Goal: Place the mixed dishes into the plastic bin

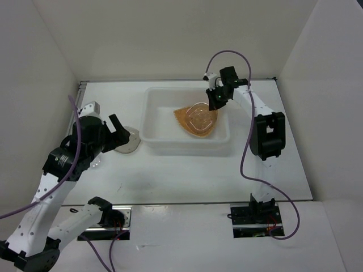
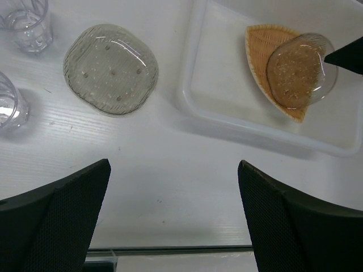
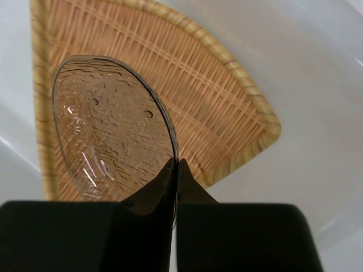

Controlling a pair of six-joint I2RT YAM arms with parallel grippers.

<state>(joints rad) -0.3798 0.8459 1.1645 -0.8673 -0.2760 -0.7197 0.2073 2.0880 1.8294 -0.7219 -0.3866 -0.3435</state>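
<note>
White table [image 1: 170, 175], saucer [image 3: 110, 127] in right end effector [image 3: 176, 168]

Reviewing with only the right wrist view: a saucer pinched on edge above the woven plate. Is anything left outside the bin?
Observer: Yes. Besides the held saucer, a loose saucer lies flat on the table, left of the bin.
Operator: Any cups?
Observer: Two clear cups stand upright on the table, on that saucer's side away from the bin.
Operator: And the left gripper?
Observer: The left gripper is open and empty, above the table near the loose saucer.
</note>
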